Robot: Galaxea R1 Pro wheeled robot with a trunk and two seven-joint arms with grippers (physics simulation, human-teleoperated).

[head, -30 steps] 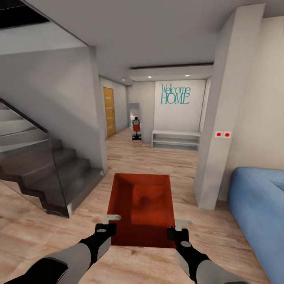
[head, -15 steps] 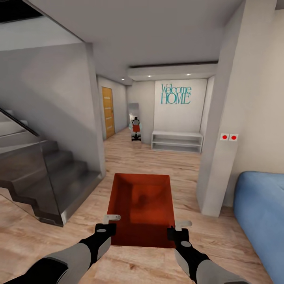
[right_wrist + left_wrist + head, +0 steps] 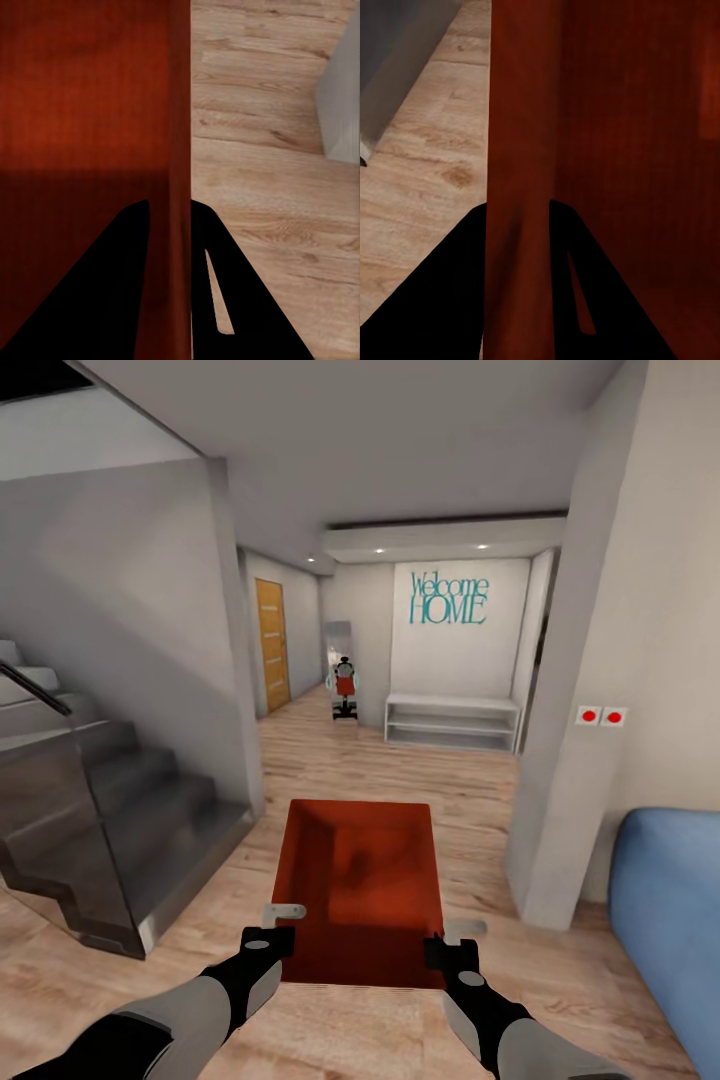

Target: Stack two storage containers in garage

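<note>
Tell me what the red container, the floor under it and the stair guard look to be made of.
Storage container: smooth matte red-orange walls, thin and rigid, with fine grain; probably stained wood, though the render leaves it open. Floor: light wood planks, with visible grain, knots and seams, satin finish. Stair guard: a clear, tinted panel, the steps showing through it; likely glass.

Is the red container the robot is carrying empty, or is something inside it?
Empty, as far as visible. The head view looks into the open-topped storage container and shows only bare red walls and bottom, with a faint shadow.
</note>
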